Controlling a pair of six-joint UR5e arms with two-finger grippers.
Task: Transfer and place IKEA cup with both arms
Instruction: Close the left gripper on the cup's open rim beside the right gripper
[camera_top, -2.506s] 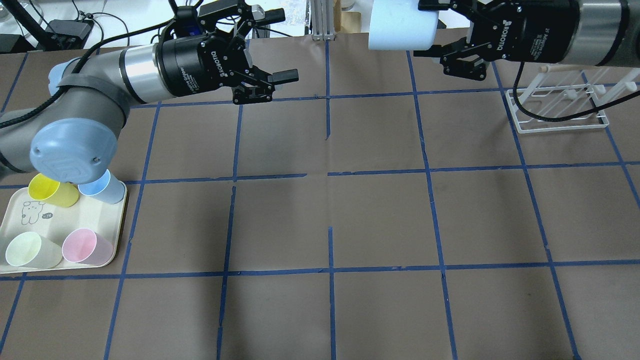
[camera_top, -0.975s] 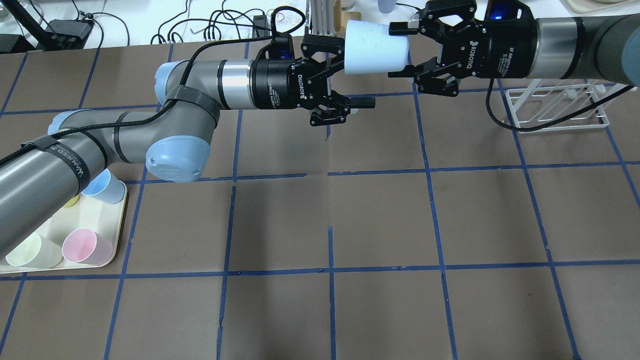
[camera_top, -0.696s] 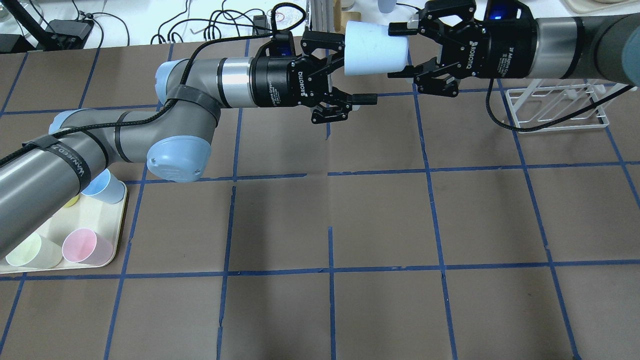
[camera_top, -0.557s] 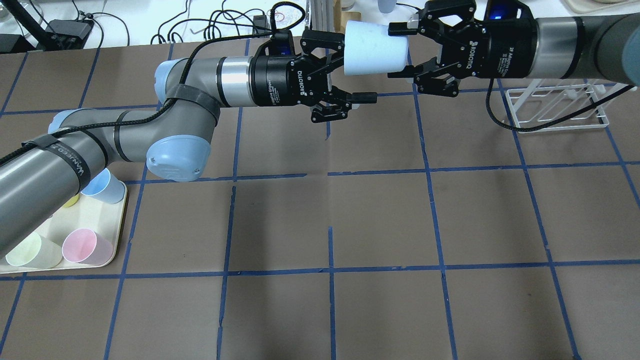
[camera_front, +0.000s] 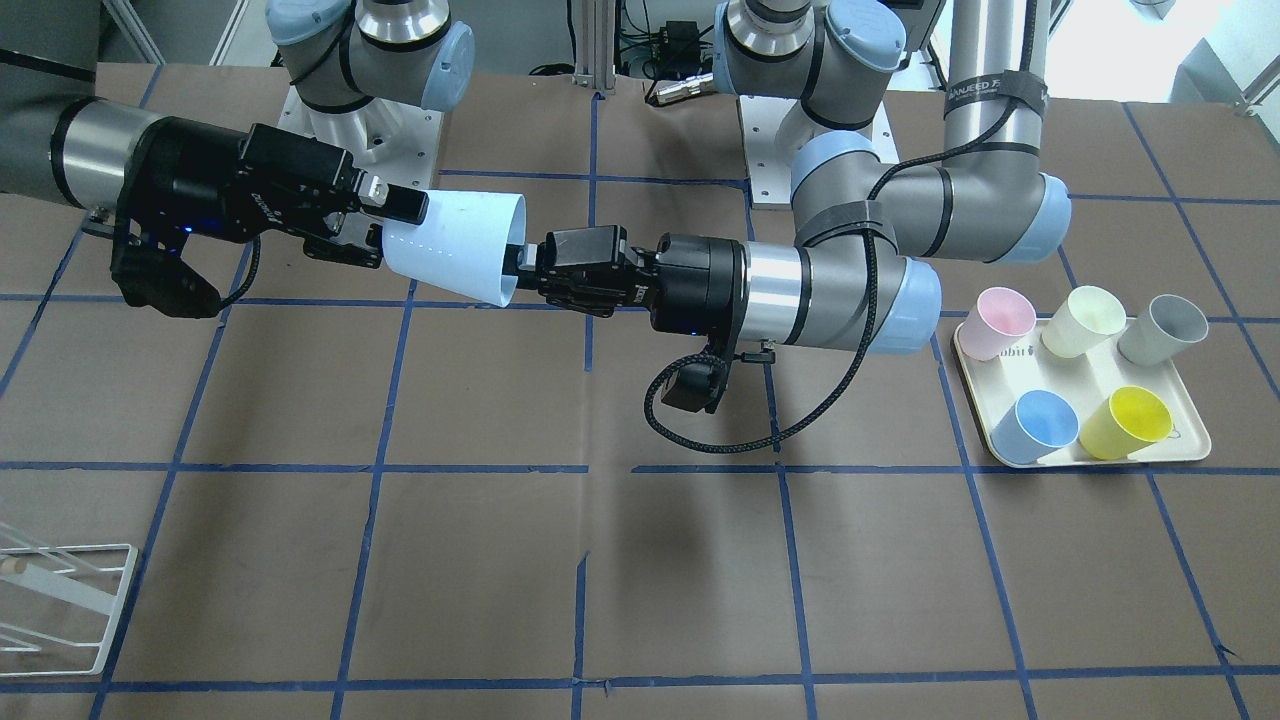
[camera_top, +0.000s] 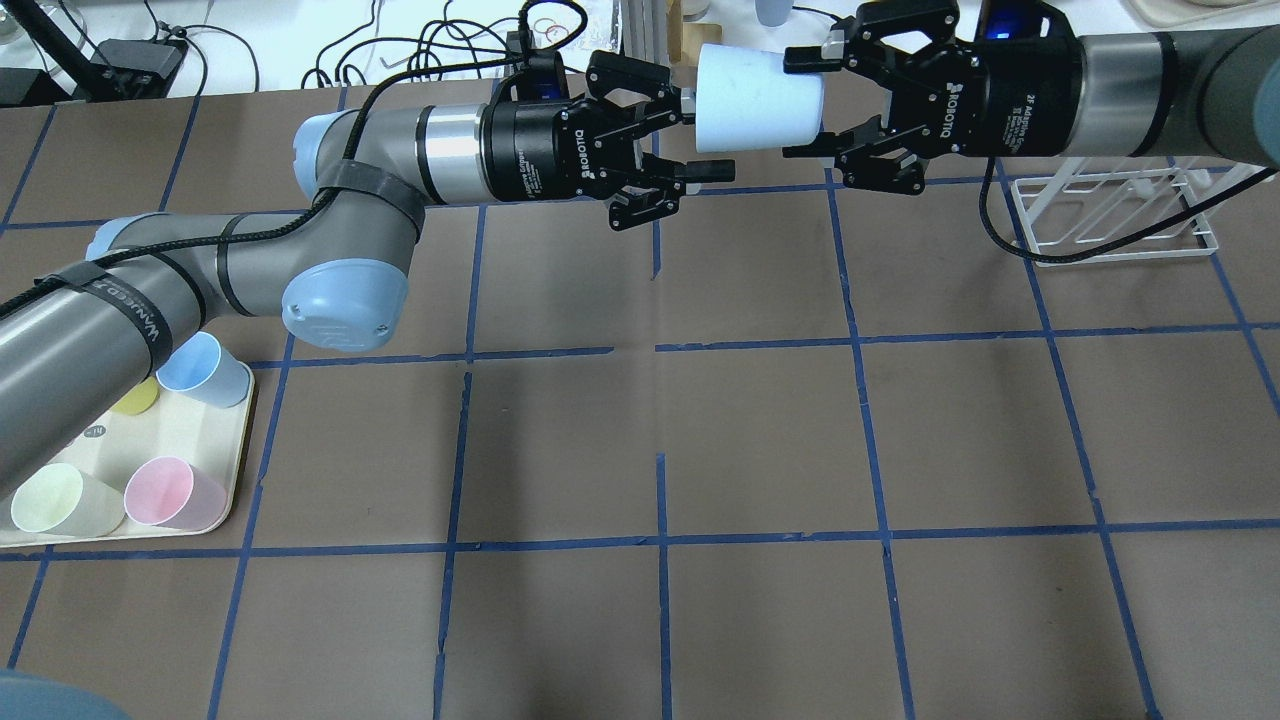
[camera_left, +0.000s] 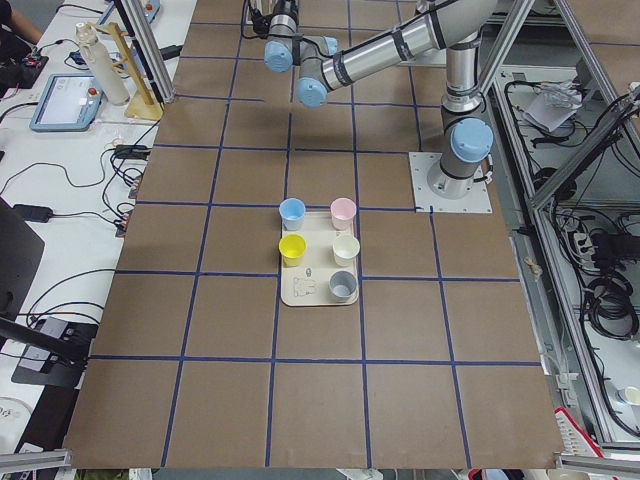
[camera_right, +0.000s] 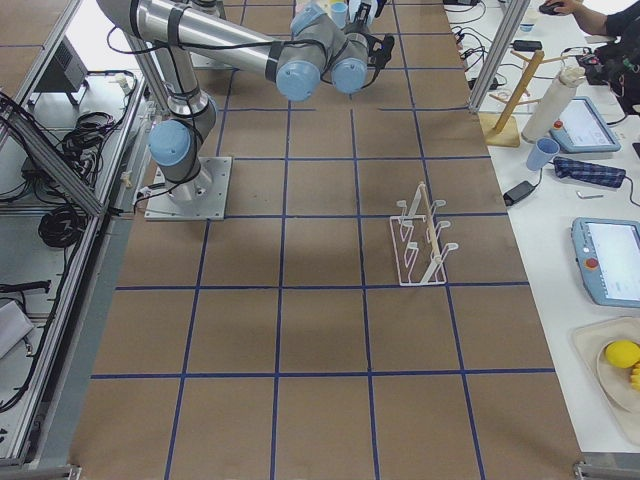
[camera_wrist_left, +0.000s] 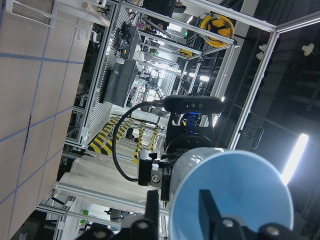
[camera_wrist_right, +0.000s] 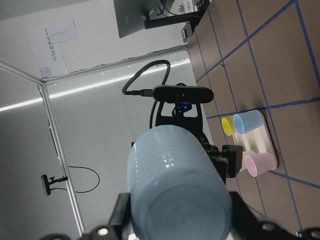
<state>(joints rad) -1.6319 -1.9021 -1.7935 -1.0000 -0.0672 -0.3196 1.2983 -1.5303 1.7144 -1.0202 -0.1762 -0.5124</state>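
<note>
The IKEA cup is pale blue and lies level in the air over the table's far middle, its mouth toward the left arm. My right gripper is shut on its base end. My left gripper is open at the cup's rim. In the left wrist view one finger sits inside the cup's mouth and the other finger is outside the wall. The right wrist view shows the cup's base at its lower middle.
A cream tray at the left arm's side holds pink, pale yellow, grey, blue and yellow cups. A white wire rack stands under the right arm. Cables and equipment line the far edge.
The left arm swung in from the left and brought its open gripper up to the cup's mouth. The right arm carried the cup down and left, still gripping it.
</note>
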